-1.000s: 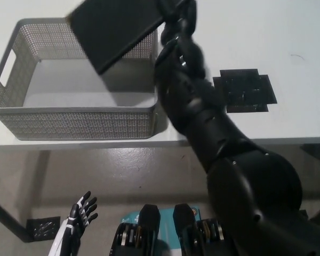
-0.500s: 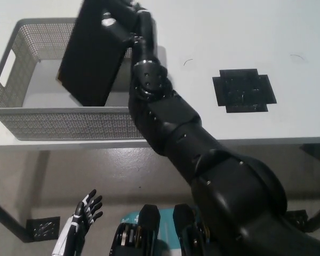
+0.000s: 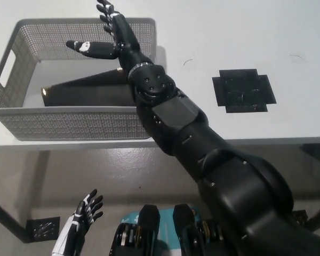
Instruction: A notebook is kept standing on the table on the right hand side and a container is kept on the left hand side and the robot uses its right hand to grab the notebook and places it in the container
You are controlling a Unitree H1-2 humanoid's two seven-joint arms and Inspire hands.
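**Operator:** Where my black right arm crossed the container [image 3: 74,125], it hid the near right corner and part of the notebook [image 3: 88,93], so I could not tell how that end of the notebook lay. The fingertips of my right hand [image 3: 109,37] ran up to the picture's top edge, and my left hand [image 3: 85,210] was cut off at the bottom edge.

**Reviewer:** And the setting?

**Operator:** A white table [image 3: 229,37] carried the grey mesh container at its left, near the front edge. A black square mat [image 3: 244,89] lay flat well to the right of it. Below the table edge I saw a grey floor [image 3: 96,170], with a small dark patterned tile [image 3: 42,228] at the lower left.

**Reviewer:** What differed from half a second before?

**Operator:** Then my right hand was closed on the notebook, holding it tilted above the container. Now the notebook lay inside the container, low along the near wall, and my right hand was above the far wall, fingers spread, holding nothing. My white left hand hung low beside the body as before, fingers apart and empty.
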